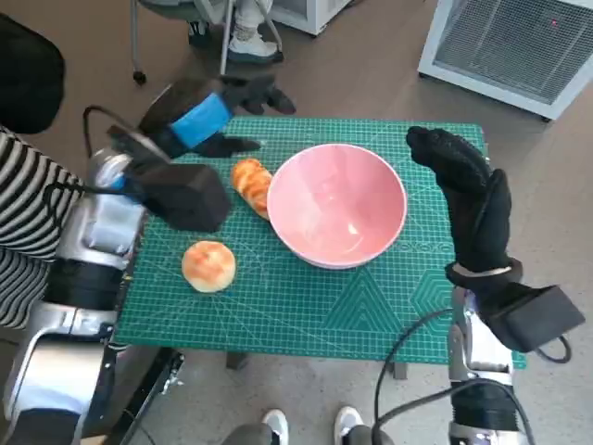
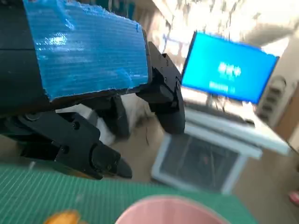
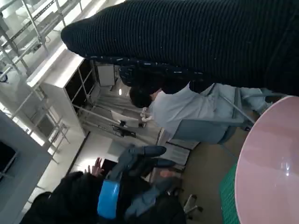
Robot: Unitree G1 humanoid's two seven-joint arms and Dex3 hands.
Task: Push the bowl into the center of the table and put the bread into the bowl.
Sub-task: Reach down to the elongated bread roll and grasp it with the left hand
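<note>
Head view: we log a pink bowl (image 1: 338,206) upright on the green cutting mat (image 1: 306,306) that covers the counter, mouth facing up, nothing inside it. It sits a little toward the far-right part of the mat, roughly central.

Bread: two pieces. An elongated roll (image 1: 251,184) lies just left of the bowl, touching or nearly touching its rim; we cannot tell which. Its long axis runs from the far-left toward the near-right, slightly diagonal. A round bun (image 1: 208,266) sits apart from it, nearer the robot and left of the bowl, no clear long axis.

Left hand (image 1: 206,120): hovers over the far-left corner of the mat, blue tape up, fingers spread and pointing rightward and away, holding nothing. The left wrist view shows its fingers (image 2: 107,161) apart above the mat, bowl rim at the frame edge.

Right hand (image 1: 468,190): raised above the right edge of the mat, just beside the bowl's right side, fingers extended away from the robot, nothing in it.

Open room: bare mat along the near edge in front of the bowl and between bun and bowl. A person's shoes (image 1: 306,425) show at the near edge below the counter.
</note>
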